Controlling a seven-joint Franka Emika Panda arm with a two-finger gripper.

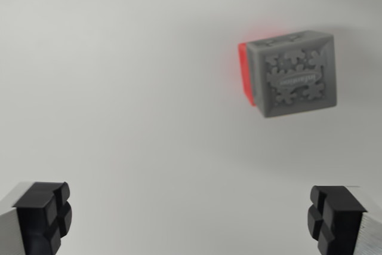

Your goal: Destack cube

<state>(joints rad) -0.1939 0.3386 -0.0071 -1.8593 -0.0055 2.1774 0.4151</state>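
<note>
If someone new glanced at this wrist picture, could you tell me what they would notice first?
The eye goes to the grey cube in the upper part of the wrist view's right, with a raised puzzle-like pattern on its top face. A red cube peeks out beneath it on its left side. The gripper shows at the bottom corners, jaws wide apart and empty above the plain white surface.

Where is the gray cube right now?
The gray cube sits in the upper right of the wrist view, stacked on a red cube that peeks out at its left, far from the open gripper.
</note>
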